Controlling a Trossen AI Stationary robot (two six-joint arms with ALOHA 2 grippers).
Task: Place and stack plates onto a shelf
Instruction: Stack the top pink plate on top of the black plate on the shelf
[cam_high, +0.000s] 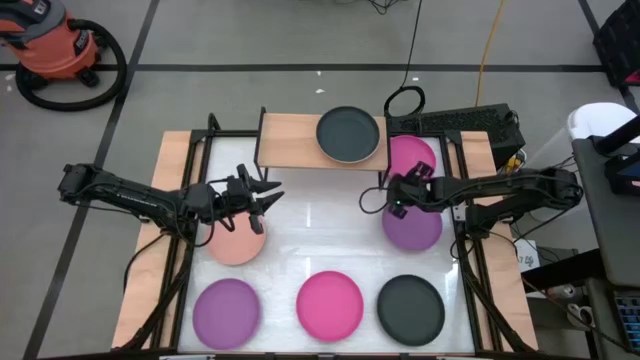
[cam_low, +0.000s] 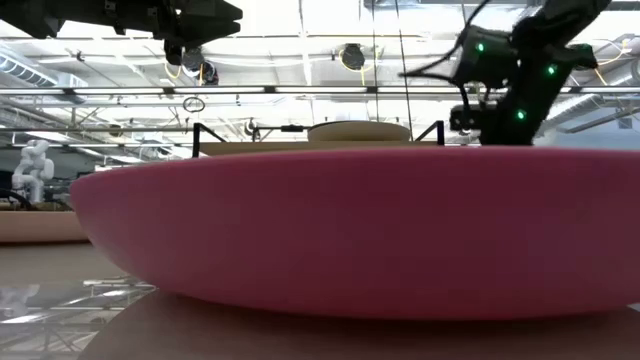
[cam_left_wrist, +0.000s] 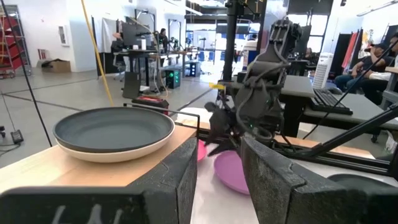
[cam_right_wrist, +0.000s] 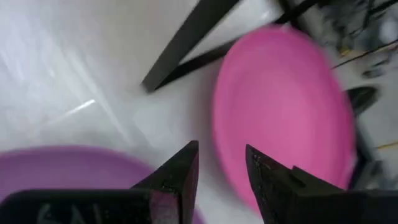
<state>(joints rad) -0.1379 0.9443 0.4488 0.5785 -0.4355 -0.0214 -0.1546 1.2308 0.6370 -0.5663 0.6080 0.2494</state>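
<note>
Dark fingers of the right end effector (cam_high: 388, 197) stand slightly parted and hold nothing; the right wrist view looks down between them at the gap separating a magenta plate (cam_right_wrist: 283, 112) from a purple plate (cam_right_wrist: 68, 171). This end effector sits just beside the shelf's right end, between those two plates, probably lining up to take the magenta one by its rim. The left end effector (cam_high: 262, 195) is also spread and empty, raised above the counter (cam_high: 320, 235) with a salmon plate (cam_high: 236, 243) under its wrist, pointing toward the shelf (cam_high: 290, 140). A black plate (cam_left_wrist: 113, 129) already rests on a beige plate (cam_left_wrist: 118, 154) on the right half of the shelf's wooden top, so one stack is begun and the left half stays free for a second. Near the counter's front edge lie three more in a row: a second purple plate (cam_high: 226, 307), a second magenta plate (cam_high: 330, 303) and a second black plate (cam_high: 410, 307), well apart, giving fingers room at each rim.
</note>
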